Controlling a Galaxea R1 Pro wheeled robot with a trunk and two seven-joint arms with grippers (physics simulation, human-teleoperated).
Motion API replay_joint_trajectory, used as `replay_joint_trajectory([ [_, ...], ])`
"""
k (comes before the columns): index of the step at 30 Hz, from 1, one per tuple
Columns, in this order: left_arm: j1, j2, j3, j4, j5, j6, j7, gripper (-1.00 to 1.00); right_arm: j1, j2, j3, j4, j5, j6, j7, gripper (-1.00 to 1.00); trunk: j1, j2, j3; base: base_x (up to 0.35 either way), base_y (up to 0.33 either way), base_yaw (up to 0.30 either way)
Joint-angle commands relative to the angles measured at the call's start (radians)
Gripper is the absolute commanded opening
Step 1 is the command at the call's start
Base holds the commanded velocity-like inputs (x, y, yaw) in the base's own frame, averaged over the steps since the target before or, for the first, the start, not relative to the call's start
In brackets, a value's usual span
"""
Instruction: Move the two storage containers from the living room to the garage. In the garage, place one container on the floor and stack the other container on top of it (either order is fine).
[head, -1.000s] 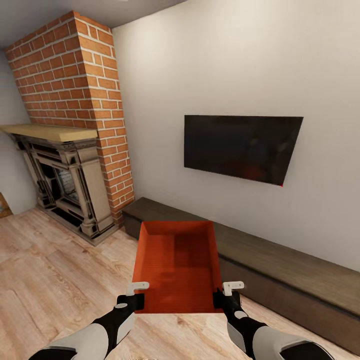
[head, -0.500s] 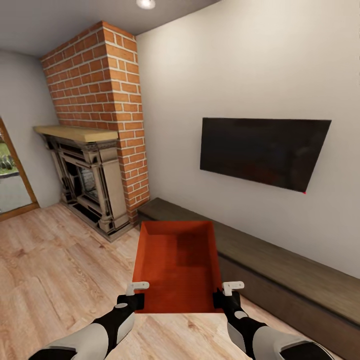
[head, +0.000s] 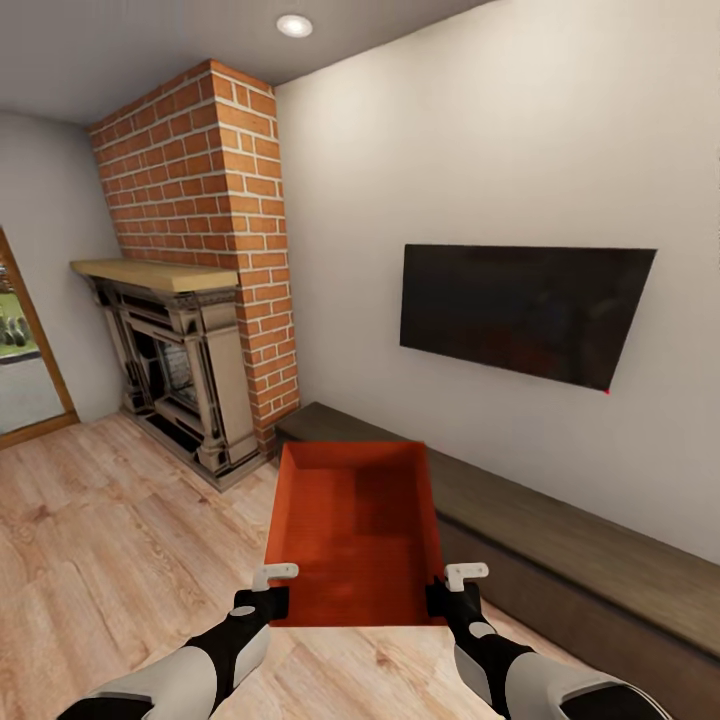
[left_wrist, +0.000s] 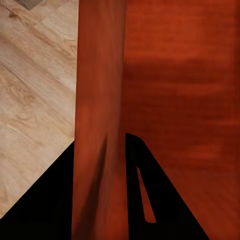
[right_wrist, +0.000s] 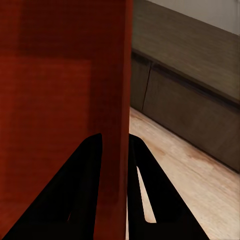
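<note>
Container (head: 354, 535): orange-red, lidless, held level above wood floor (head: 110, 530), in front of low cabinet (head: 560, 545).
Left end effector (head: 272, 592): clamped on container's left wall.
Right end effector (head: 450, 592): clamped on container's right wall.

**Surfaces and finishes**

The storage container (head: 355, 535) looks like matt orange-red plastic, smooth-walled. The floor (head: 110, 540) is pale wood plank with visible grain. At ten o'clock, a rough red brick chimney (head: 205, 210); the low cabinet (head: 570, 550) is dark matt wood.

Brick fireplace (head: 195, 270), wall television (head: 520, 310), plank floor (head: 110, 540).
</note>
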Motion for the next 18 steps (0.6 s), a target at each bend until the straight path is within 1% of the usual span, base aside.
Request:
replay_joint_trajectory([
  [1,0.000,-0.005,0.004,0.003,0.007,-0.003,0.009,-1.00,-0.001,0.007,-0.001,0.001,-0.012,-0.006,-0.001,-1.00,0.000,-0.001,0.001,0.000,0.000,0.000],
  [18,0.000,-0.005,0.004,0.003,0.007,-0.003,0.009,-1.00,-0.002,0.008,-0.001,0.001,-0.010,-0.006,-0.001,-1.00,0.000,-0.001,0.029,0.000,0.000,0.000],
])
